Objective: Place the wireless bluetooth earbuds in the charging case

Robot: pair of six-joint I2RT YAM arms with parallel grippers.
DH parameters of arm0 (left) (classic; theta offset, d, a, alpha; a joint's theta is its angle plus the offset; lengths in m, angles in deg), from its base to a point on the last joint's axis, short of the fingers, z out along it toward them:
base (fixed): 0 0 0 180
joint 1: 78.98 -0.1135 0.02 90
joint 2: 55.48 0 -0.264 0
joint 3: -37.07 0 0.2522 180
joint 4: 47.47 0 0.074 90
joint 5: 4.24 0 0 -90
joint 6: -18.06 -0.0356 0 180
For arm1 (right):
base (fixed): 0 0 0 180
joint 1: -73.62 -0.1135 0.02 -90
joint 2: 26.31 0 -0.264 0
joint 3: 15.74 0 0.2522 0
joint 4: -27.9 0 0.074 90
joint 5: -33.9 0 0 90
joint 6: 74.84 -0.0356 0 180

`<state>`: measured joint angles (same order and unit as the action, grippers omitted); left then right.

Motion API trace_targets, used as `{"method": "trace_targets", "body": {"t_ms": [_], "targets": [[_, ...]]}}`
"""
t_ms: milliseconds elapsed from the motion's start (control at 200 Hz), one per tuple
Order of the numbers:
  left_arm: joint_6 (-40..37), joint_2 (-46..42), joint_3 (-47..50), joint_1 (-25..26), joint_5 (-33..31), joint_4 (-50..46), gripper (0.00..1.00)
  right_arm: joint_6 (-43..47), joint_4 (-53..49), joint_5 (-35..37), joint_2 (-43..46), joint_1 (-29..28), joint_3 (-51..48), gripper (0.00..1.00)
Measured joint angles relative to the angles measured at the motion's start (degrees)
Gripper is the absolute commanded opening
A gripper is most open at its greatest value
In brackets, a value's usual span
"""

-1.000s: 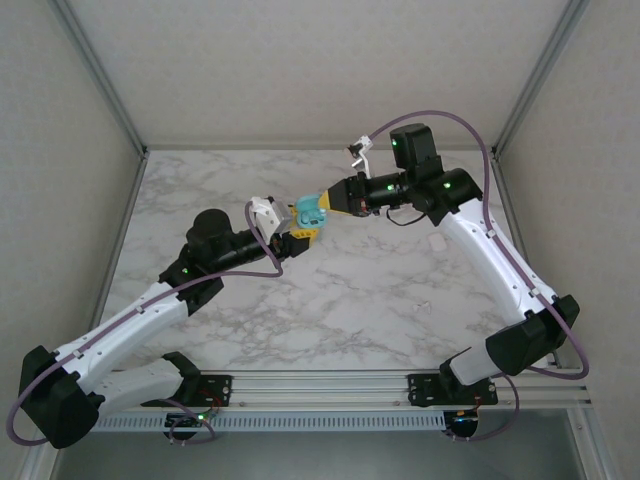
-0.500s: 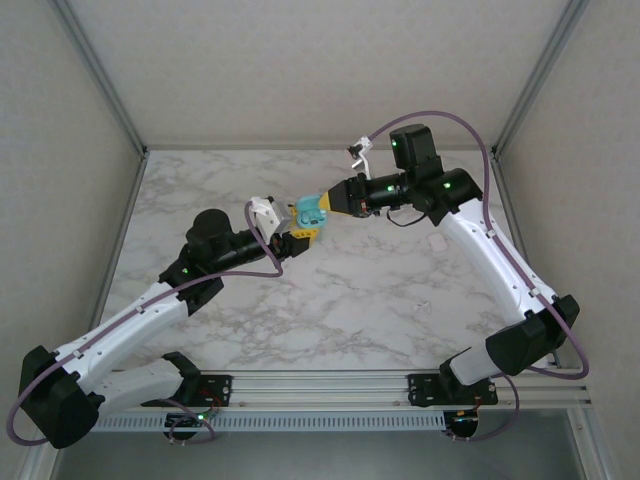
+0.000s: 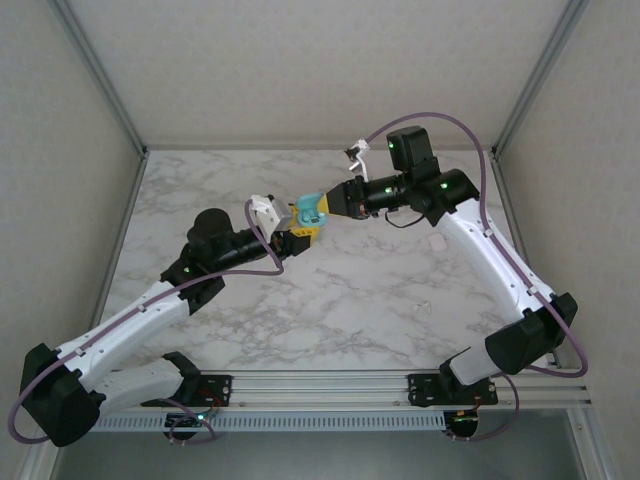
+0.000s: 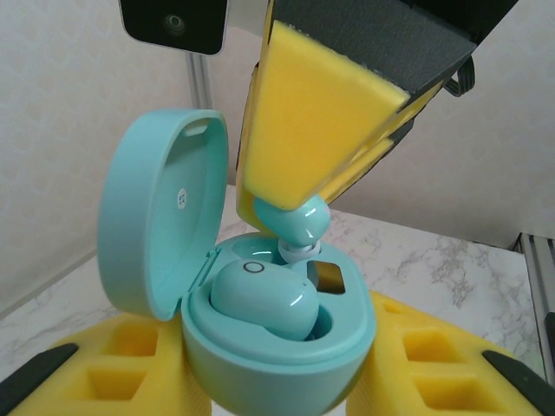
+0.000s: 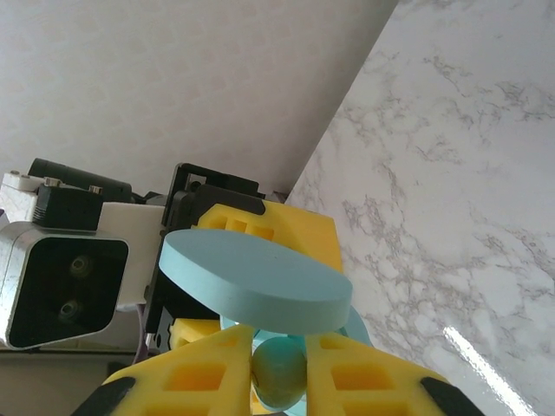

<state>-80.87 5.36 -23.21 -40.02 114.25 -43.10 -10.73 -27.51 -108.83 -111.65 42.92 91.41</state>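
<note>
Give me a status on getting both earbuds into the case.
Done: the charging case sits open in the left gripper, one earbud seated in its well. In hand: the right gripper pinches the second earbud, its tip at the empty socket. Left: seat it and let go.

the small glossy mint-teal plastic charging case (image 4: 277,364) matches the two rounded teal earbuds (image 4: 264,299); its lid (image 5: 256,273) is a paler, matte blue-green outside. the right gripper (image 5: 278,381) and left gripper (image 3: 303,237) carry bright yellow foam pads (image 4: 312,130) on black. the tabletop (image 3: 370,290) is white marble veined grey. arms (image 3: 140,320) white and black, cables (image 3: 470,125) purple.
</note>
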Motion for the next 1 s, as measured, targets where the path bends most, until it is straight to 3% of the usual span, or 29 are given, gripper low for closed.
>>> {"method": "trace_targets", "body": {"t_ms": [240,1001], "targets": [[0.15,0.68,0.0,0.0,-0.02,-0.87,0.21,1.07,-1.42,0.87,-0.74,0.0,0.04,0.32],[0.13,0.76,0.0,0.0,-0.28,0.09,0.21,1.01,-4.74,10.36,1.86,-0.04,2.03,0.49]]}}
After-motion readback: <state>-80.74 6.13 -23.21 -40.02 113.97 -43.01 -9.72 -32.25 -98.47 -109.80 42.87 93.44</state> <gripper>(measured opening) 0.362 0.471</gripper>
